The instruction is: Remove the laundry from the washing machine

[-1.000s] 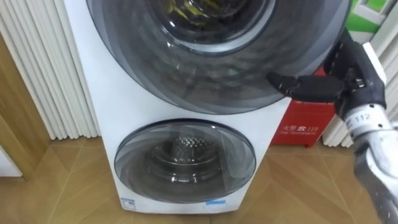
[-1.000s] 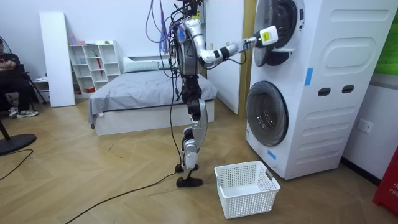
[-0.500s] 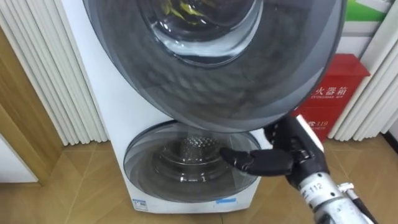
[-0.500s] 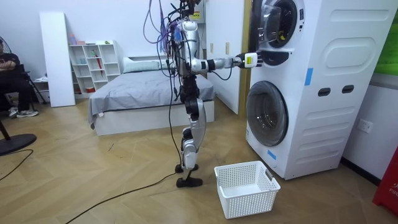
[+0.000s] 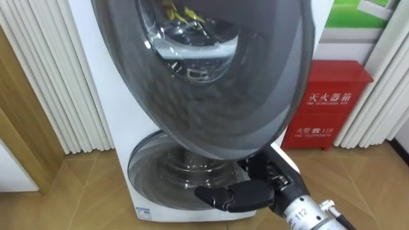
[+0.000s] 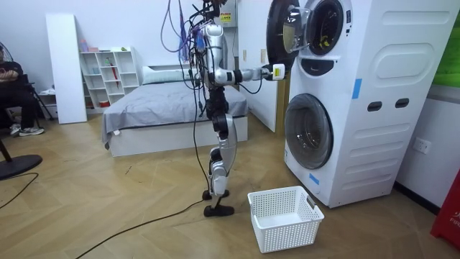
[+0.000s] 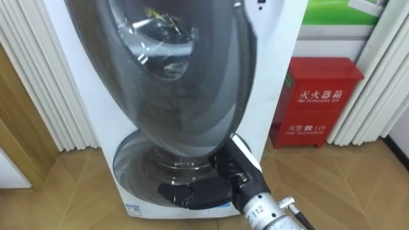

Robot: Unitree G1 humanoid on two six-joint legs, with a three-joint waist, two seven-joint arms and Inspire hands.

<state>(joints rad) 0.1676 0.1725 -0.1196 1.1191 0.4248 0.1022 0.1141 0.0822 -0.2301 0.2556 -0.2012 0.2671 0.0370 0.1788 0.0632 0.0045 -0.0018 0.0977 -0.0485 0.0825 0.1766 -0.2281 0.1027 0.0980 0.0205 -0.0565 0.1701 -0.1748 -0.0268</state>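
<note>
I stand facing a white stacked washing machine [image 6: 374, 93]. Its upper round door [image 5: 211, 83] hangs partly swung open, its dark glass tilted toward me. Through the glass, something yellow [image 5: 180, 11] shows in the upper drum, also visible in the room view as a yellow item [image 6: 325, 40]. My right hand [image 5: 238, 193] is held out below the door's lower edge, in front of the lower door [image 5: 153, 176], with dark fingers stretched leftward and holding nothing. The room view shows this right hand [image 6: 277, 71] at the open door's lower edge.
A white laundry basket [image 6: 285, 216] sits on the wood floor beside my feet, before the machine. A red box [image 5: 329, 105] stands to the machine's right, white slats [image 5: 45, 76] to its left. A bed [image 6: 165, 108] and a seated person [image 6: 14, 79] are behind.
The upper door has swung further open, away from the machine. My right hand dropped from the door's right edge to below it and drew back toward my body.
</note>
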